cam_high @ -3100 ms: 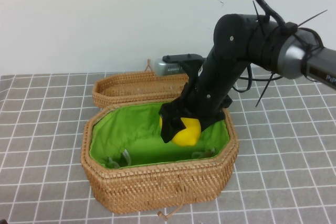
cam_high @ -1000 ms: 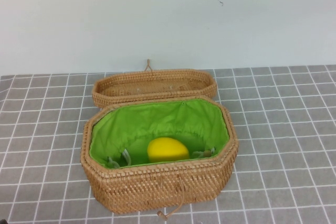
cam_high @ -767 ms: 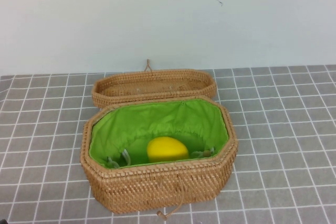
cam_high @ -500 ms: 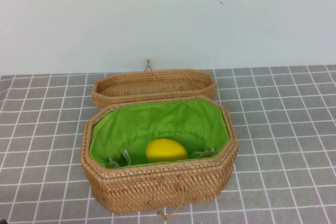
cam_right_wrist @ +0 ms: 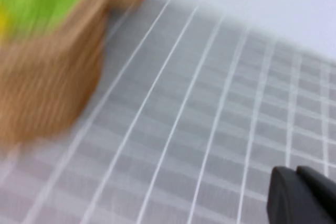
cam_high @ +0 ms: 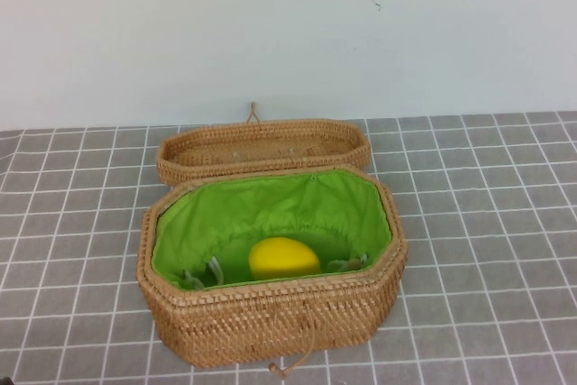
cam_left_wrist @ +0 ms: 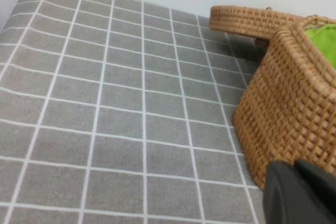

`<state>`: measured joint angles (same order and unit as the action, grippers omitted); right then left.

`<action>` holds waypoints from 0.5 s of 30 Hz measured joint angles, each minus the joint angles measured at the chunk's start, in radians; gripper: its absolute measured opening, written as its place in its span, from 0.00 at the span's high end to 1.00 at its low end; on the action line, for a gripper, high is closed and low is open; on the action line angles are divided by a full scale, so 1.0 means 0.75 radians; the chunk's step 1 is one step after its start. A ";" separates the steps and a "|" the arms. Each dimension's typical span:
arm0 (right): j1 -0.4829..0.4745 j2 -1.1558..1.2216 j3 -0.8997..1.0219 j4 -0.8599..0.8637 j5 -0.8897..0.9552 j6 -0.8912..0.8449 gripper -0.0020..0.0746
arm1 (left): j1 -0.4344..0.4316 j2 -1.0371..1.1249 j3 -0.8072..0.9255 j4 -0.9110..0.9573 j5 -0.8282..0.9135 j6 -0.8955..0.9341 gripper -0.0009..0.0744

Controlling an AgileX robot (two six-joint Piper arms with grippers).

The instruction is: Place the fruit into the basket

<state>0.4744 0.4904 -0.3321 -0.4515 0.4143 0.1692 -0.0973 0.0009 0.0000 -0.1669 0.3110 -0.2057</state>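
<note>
The yellow lemon (cam_high: 284,258) lies on the green lining inside the deep woven basket (cam_high: 270,313), near its front wall. No arm shows in the high view. In the left wrist view my left gripper (cam_left_wrist: 294,167) is shut and empty, low beside the basket's outer wall (cam_left_wrist: 294,103). In the right wrist view my right gripper (cam_right_wrist: 295,171) is shut and empty over the grey checked cloth, apart from the blurred basket (cam_right_wrist: 47,87).
The shallow unlined woven lid (cam_high: 261,146) lies just behind the basket, touching it; it also shows in the left wrist view (cam_left_wrist: 247,20). A cord loop (cam_high: 287,367) hangs at the basket's front. Grey checked cloth (cam_high: 487,223) lies on both sides.
The right arm, which held the lemon inside the basket 3.1 s ago, has let go and left the high view. The lemon has lain still in the basket for the last second.
</note>
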 joint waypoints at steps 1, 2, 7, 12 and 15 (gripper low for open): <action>-0.060 -0.067 0.030 0.017 -0.058 0.040 0.97 | 0.000 0.000 0.000 0.000 0.000 0.000 0.99; -0.136 -0.133 0.075 0.042 -0.137 0.090 0.97 | 0.000 0.000 0.000 0.000 0.000 0.000 0.99; -0.412 -0.406 0.320 0.135 -0.400 0.163 0.97 | 0.000 -0.001 0.000 0.000 0.000 0.000 0.99; -0.648 -0.583 0.453 0.251 -0.374 0.164 0.97 | 0.000 -0.001 0.000 0.000 0.000 0.000 0.99; -0.680 -0.599 0.445 0.255 -0.357 0.114 0.97 | 0.000 0.000 0.000 0.000 0.000 0.000 0.99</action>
<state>-0.0357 0.0410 0.0018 -0.2603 0.1463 0.2545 -0.0973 0.0009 0.0000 -0.1669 0.3110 -0.2057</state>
